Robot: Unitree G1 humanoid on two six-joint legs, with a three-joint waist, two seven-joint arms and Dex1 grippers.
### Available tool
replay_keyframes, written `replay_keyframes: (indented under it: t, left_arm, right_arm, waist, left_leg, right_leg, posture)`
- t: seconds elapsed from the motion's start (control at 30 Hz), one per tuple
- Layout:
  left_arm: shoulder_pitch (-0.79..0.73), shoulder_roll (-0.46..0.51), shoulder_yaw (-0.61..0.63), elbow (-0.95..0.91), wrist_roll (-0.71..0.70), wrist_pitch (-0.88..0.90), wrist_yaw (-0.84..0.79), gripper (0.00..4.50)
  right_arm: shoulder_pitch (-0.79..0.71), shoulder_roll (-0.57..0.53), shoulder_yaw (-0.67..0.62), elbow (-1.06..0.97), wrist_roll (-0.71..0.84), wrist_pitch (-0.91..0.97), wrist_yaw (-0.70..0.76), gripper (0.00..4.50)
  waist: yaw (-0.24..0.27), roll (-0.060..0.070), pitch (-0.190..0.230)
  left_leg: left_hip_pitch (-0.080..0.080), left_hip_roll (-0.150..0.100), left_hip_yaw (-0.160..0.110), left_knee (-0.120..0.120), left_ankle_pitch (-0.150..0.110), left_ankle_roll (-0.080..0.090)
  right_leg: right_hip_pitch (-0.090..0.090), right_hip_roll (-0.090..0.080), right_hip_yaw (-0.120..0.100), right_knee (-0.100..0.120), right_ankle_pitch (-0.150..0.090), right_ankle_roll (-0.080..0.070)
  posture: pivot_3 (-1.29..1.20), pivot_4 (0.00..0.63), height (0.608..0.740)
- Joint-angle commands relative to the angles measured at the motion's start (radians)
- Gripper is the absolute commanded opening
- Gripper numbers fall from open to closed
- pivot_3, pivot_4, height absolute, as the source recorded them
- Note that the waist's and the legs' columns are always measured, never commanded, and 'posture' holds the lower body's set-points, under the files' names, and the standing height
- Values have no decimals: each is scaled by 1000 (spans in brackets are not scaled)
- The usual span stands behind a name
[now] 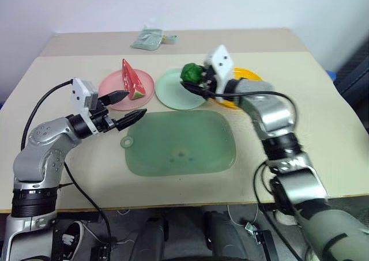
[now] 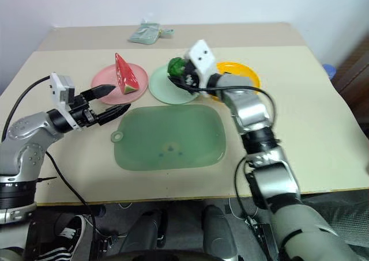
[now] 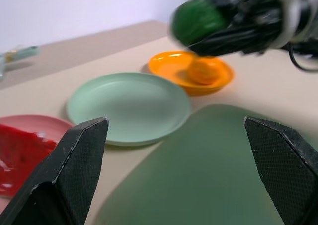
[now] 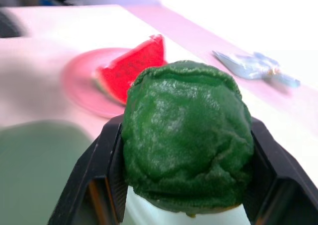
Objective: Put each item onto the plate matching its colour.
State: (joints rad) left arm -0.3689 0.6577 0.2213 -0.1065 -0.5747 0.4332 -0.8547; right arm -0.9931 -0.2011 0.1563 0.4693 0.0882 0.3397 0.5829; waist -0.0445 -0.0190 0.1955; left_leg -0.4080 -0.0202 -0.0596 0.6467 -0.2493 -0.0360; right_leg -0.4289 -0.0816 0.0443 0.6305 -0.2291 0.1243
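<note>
Three plates lie in a row on the bench (image 1: 69,174), all on the far side of the translucent green mat (image 1: 181,143), which serves as the landmark. Beyond the mat's far left corner is the pink plate (image 1: 112,85), and the red watermelon wedge (image 1: 132,79) stands on it, rind toward the mat. Beyond the middle of the mat's far edge, just beside it, is the mint green plate (image 1: 173,91), its surface bare. Beyond the mat's far right corner is the yellow-orange plate (image 3: 171,66), and the round orange (image 3: 202,71) rests in it, as the left wrist view shows.

Above the far side of the mint green plate, off the mat and clear of the bench, the right end effector (image 4: 185,185) pinches the bumpy dark green ball (image 4: 186,153); its two black fingers (image 4: 97,180) press against the ball's opposite sides, and the ball is lifted, touching no plate. The right arm reaches across over the yellow-orange plate to get there.

Off the mat's far left corner, the left end effector (image 1: 128,106) hangs with its two fingers spread wide and nothing between them, pointing toward the mat and the pink plate's near rim.

Far beyond the mat, near the back of the bench, lies a small pale green pouch (image 1: 149,39).
</note>
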Motion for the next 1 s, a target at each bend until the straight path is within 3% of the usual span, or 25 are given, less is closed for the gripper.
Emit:
replay_keyframes:
  t: [0.03, 0.07, 0.23, 0.37, 0.5, 0.8, 1.0]
  left_arm:
    - [-18, -15, 10, 0, 33, -39, 45, 4500]
    - [-8, -16, 13, -9, 29, -37, 41, 4500]
    - [50, -14, 36, -58, 18, -44, 40, 4500]
    - [80, -21, 53, -80, 8, -51, 55, 4500]
    - [105, -14, 66, -90, -35, -58, -7, 4500]
    - [101, 3, 29, -78, -128, -14, -170, 4500]
    - [12, -27, -46, 31, -134, 3, -277, 4500]
  right_arm:
    - [-97, 54, 39, 197, -111, -172, -124, 2168]
    - [-120, 80, 29, 270, -105, -187, -130, 2168]
    - [-149, 103, 6, 431, -102, -250, -93, 4455]
    - [-150, 85, -99, 388, -12, -262, -72, 4455]
    - [-57, 32, -226, 58, 236, -112, 148, 4455]
    - [424, -351, -176, -554, 301, -113, 506, 4455]
    - [651, -528, -297, -752, 355, -46, 509, 4455]
  waist:
    - [1, 0, 0]
    - [1, 0, 0]
    - [0, 0, 0]
    - [0, 1, 0]
    - [1, 1, 1]
    - [9, 1, 0]
    - [4, 1, 0]
  left_leg:
    - [0, 0, 0, -1, 0, -1]
    - [-1, 0, 0, -1, 1, -2]
    - [-1, 0, 0, -1, 1, -2]
    - [-1, 0, -1, -1, 1, -2]
    - [-1, 0, -1, -1, 1, -2]
    - [0, 0, -1, 0, 1, -1]
    - [1, 0, 0, 0, 0, -1]
  right_leg:
    - [0, 0, 0, 0, 0, 0]
    - [-1, 0, 0, 0, 0, 0]
    - [-1, 0, 0, -1, 0, 0]
    - [-1, 0, 0, 0, 0, 0]
    - [-1, 0, 0, 0, 0, 0]
    - [2, 0, -1, -2, 0, 0]
    - [2, 0, 0, -1, 0, 0]
  posture:
    - [0, 150, 738]
    - [0, 150, 738]
    - [0, 150, 738]
    - [0, 150, 738]
    - [0, 150, 738]
    - [0, 150, 738]
    - [0, 150, 738]
